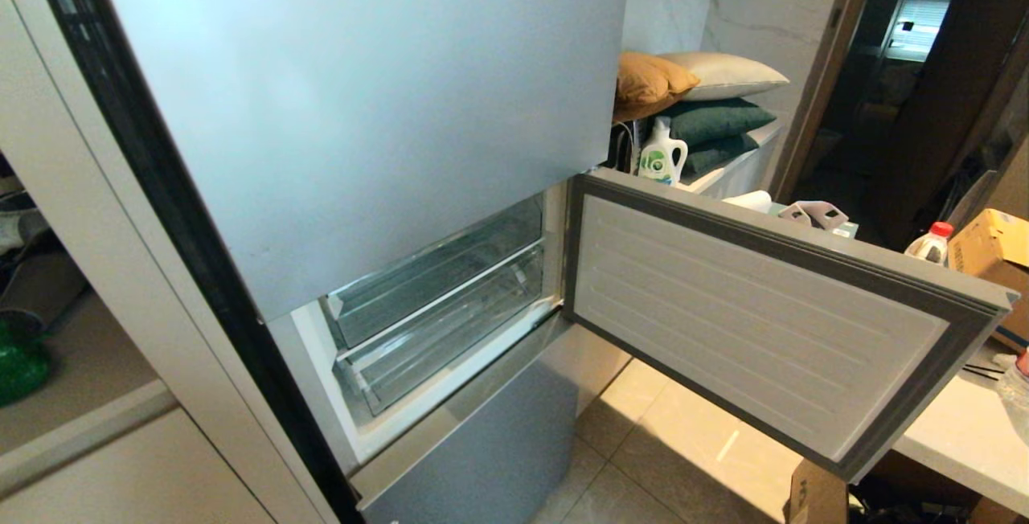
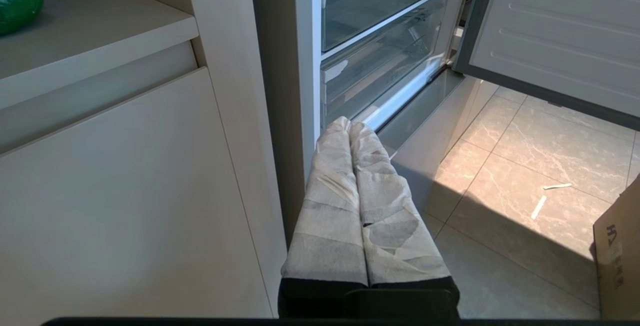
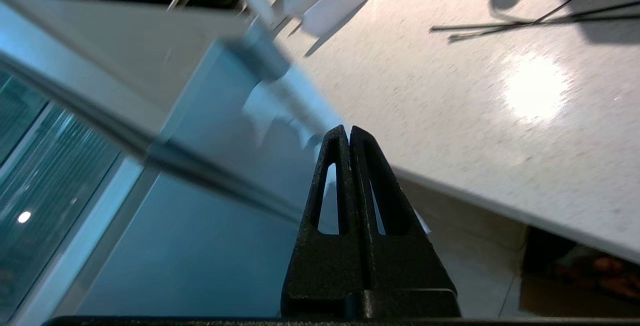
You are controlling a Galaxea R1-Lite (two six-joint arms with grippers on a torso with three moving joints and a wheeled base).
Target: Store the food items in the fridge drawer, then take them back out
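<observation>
Neither arm shows in the head view. The golden-brown lump is in no view. A glossy green rounded object, possibly the bell pepper, is cut off by the frame edge at nine o'clock in the head view, on a beige cabinet shelf; too little of it shows to be sure.

The wide matte silver-blue middle fridge front stands swung wide open toward three o'clock, its ribbed white inner face and grey seal toward the camera. Behind it, near the head view's centre, two clear plastic fridge drawers sit stacked one above the other, both pushed in; nothing can be made out inside them. The taller top door above and the lowest front below are closed.

The floor is pale marbled tile, sunlit, with two white scraps lying on it in the left wrist view. A white speckled table lies at four o'clock, partly behind the open front, with a brown cardboard box and a red-capped bottle beyond. Stacked cushions and a white detergent bottle sit at one o'clock.

The left gripper, its fingers wrapped in pale tape and pressed together, hangs low beside the cabinet, pointing at the fridge's lower edge. The right gripper, black fingers together and holding nothing, hovers just beside the open front's edge, over the table's rim.
</observation>
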